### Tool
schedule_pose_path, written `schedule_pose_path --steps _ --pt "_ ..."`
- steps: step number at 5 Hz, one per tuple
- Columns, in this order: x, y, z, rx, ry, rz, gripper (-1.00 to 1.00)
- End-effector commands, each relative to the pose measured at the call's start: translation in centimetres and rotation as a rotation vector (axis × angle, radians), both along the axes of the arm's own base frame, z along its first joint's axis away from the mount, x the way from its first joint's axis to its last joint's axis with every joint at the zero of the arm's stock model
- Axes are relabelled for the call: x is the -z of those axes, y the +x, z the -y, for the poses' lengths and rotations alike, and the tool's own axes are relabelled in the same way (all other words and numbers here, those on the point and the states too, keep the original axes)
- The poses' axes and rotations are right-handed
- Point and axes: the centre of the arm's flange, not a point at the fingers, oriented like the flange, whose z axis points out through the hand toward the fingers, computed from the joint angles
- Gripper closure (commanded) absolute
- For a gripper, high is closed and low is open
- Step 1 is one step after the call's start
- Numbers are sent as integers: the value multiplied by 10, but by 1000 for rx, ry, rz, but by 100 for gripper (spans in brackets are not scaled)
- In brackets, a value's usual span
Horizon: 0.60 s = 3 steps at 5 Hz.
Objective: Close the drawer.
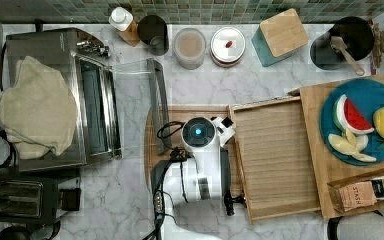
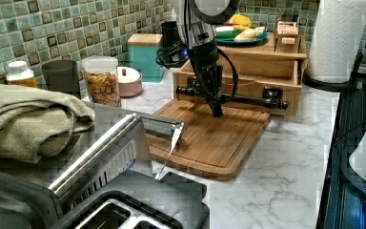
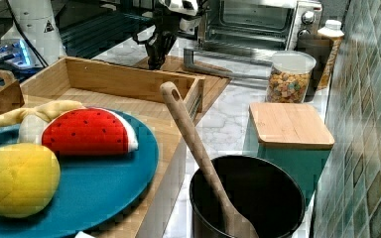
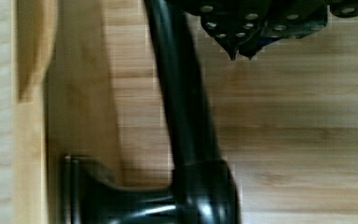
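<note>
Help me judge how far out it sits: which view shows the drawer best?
The top view: the whole drawer and its lined floor show, pulled out from under the shelf. The left view shows its front and black handle; the right view its inner walls; the wrist view just handle.

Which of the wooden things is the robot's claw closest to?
The pulled-out drawer. The gripper hangs right by the drawer's black handle bar, above the darker cutting board. The wooden lid on the teal box sits far back by the wall.

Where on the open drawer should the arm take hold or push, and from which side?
On the black bar handle across the drawer front. Come from the cutting board side: the bar stands off the front, and the gripper hangs beside it.
</note>
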Motion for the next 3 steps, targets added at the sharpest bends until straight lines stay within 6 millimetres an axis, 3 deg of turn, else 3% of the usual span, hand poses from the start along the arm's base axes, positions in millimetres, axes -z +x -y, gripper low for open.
schedule_pose_path --steps 1,2,3 --pt "-48 13 108 -77 -3 103 100" --pt "-53 17 157 -57 -10 115 100" --pt "-71 11 207 -28 -51 148 100"
